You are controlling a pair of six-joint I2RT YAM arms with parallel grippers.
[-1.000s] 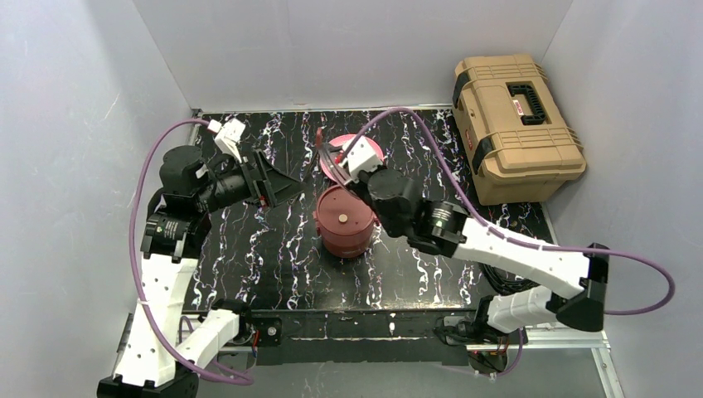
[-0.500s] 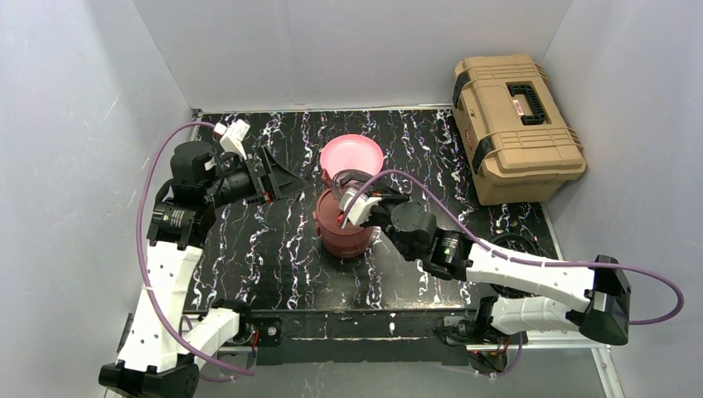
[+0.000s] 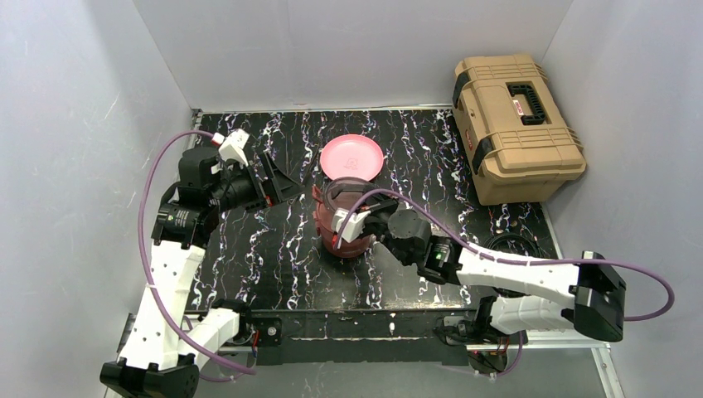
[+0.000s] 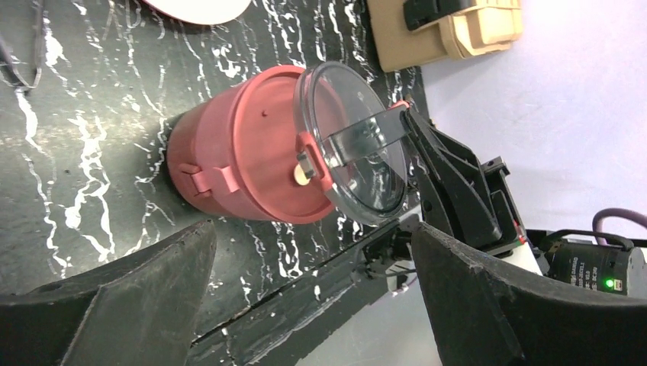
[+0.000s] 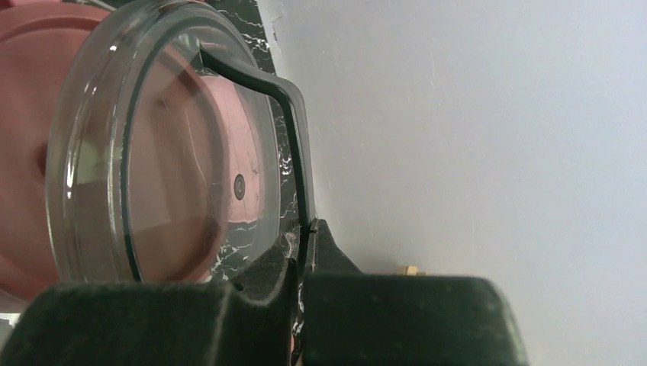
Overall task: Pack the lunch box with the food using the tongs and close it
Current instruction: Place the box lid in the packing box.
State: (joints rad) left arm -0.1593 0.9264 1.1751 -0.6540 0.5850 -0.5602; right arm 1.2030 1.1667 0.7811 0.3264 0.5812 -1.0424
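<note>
- The table [image 3: 249, 249] carries everything, and the tan toolbox [image 3: 516, 124] sits at its far right, well clear of the action.
- The lunch box [image 4: 229, 160] stands mid-table, stacked, with its maroon disc lid already on and the pale dot showing at the centre. No food is in sight, so I judge the packing done and closing to be the step in hand.
- The pink plate [image 3: 351, 156] lies just behind the box and looks bare.
- The clear top lid [image 4: 355, 141] hangs over the box, sharply tilted. Its low edge is close to the box rim, but I cannot tell whether they touch.
- The right claw [image 5: 305, 252] is pinched tight on the lid's dark handle [image 5: 294, 137], a thin hold on a thin strap.
- The left claw [image 3: 286, 181] is spread wide and empty, hovering left of the box and aimed at it.
- The tongs [image 4: 36, 46] lie on the table beside the plate, apart from both claws.
- To do this well, the wrist should roll until the lid is level before it descends.
- Then centre it over the pale dot and lower it straight.
- A tilted landing risks catching one rim and shoving the stack.
- The left claw could brace the box wall near the side clasp [image 4: 210, 179].
- Let go only once the lid sits flat all round.
</note>
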